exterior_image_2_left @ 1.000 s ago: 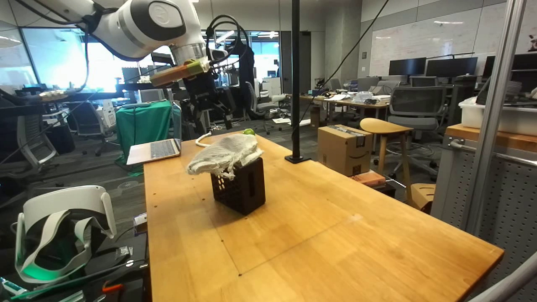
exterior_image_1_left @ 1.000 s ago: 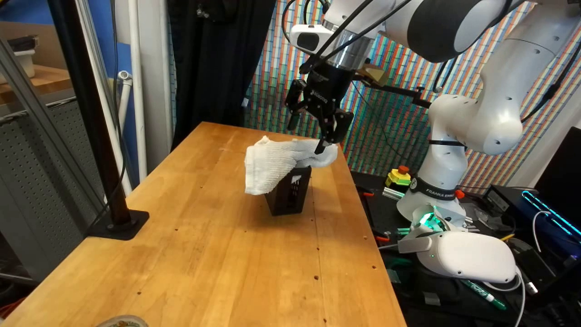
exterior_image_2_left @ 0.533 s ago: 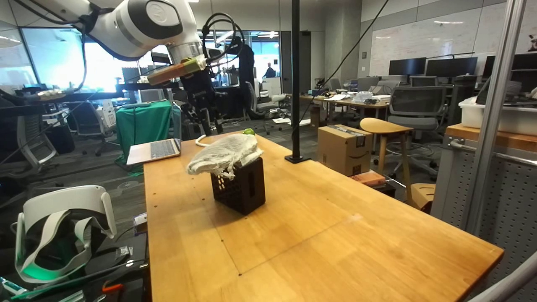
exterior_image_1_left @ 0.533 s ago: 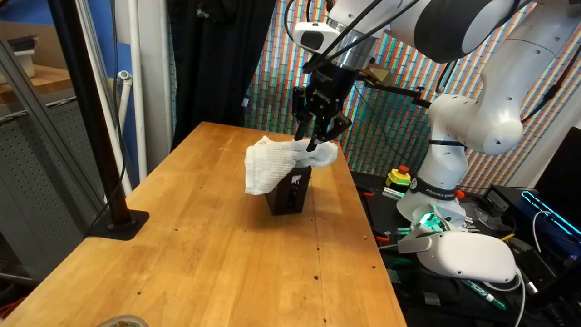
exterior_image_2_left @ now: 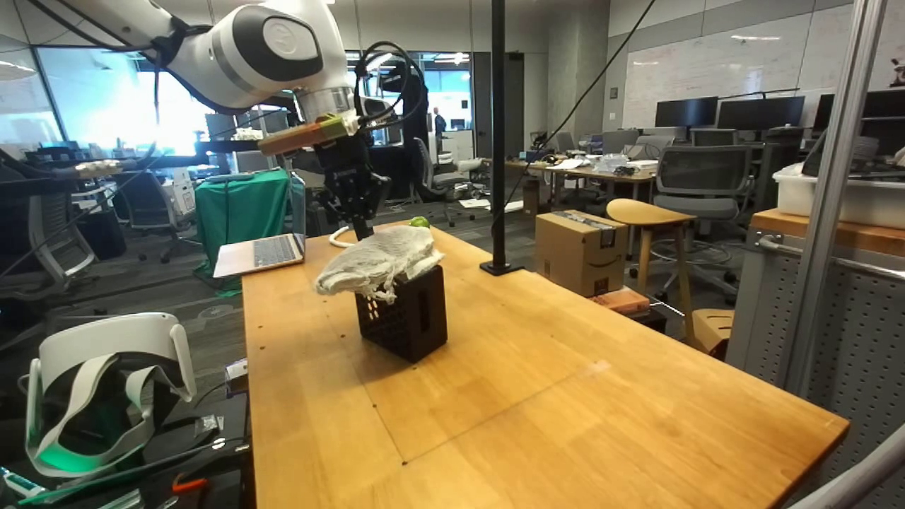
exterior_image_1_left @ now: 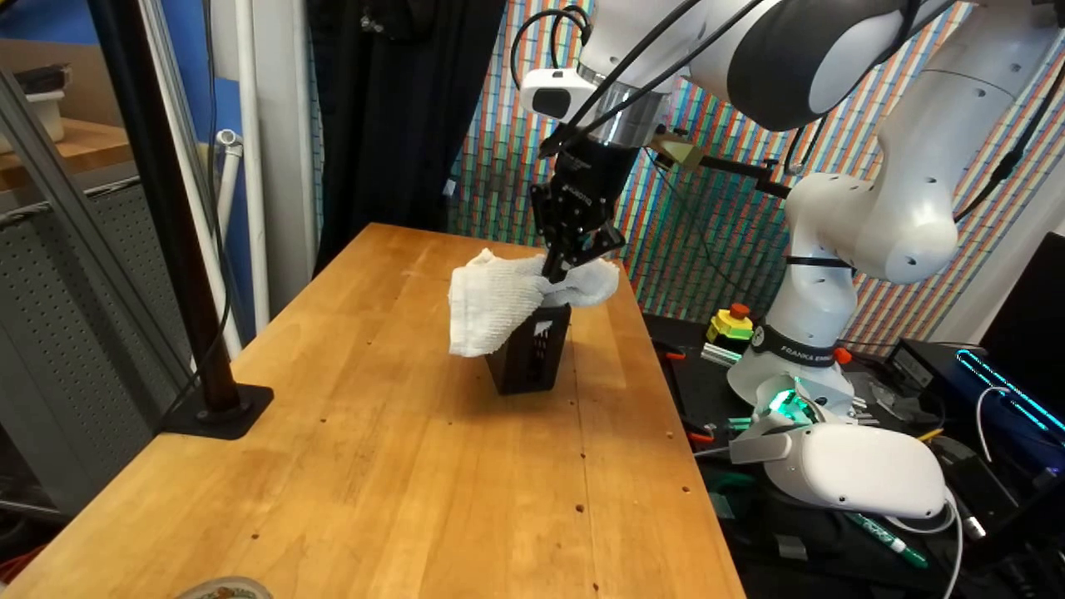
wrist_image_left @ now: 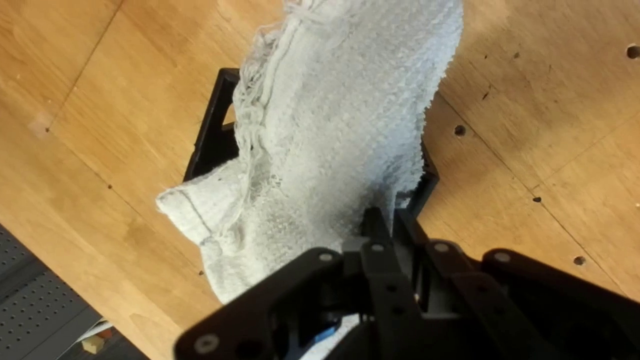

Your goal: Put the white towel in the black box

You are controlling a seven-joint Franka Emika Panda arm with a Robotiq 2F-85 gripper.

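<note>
The white towel (exterior_image_1_left: 495, 304) lies heaped across the top of the black box (exterior_image_1_left: 528, 358), and its ends hang over the rim on more than one side. In the wrist view the towel (wrist_image_left: 330, 115) hides most of the box's mouth; only parts of the box's rim (wrist_image_left: 209, 117) show. My gripper (wrist_image_left: 386, 216) points down at the towel near one side of the box, its fingers drawn close together with a thin fold of cloth between the tips. In both exterior views the gripper (exterior_image_2_left: 364, 232) reaches the towel's upper surface. The inside of the box is mostly covered.
The box stands on a wooden table (exterior_image_1_left: 399, 466). A black pole (exterior_image_2_left: 498, 141) rises from the table's edge. Farther along lie a laptop (exterior_image_2_left: 261, 254) and a small green round thing (exterior_image_2_left: 419, 222). A white headset (exterior_image_1_left: 865, 470) rests beside the table.
My gripper has come down onto the towel, and its fingers have gone from wide apart to close together. Towel and box stay where they were.
</note>
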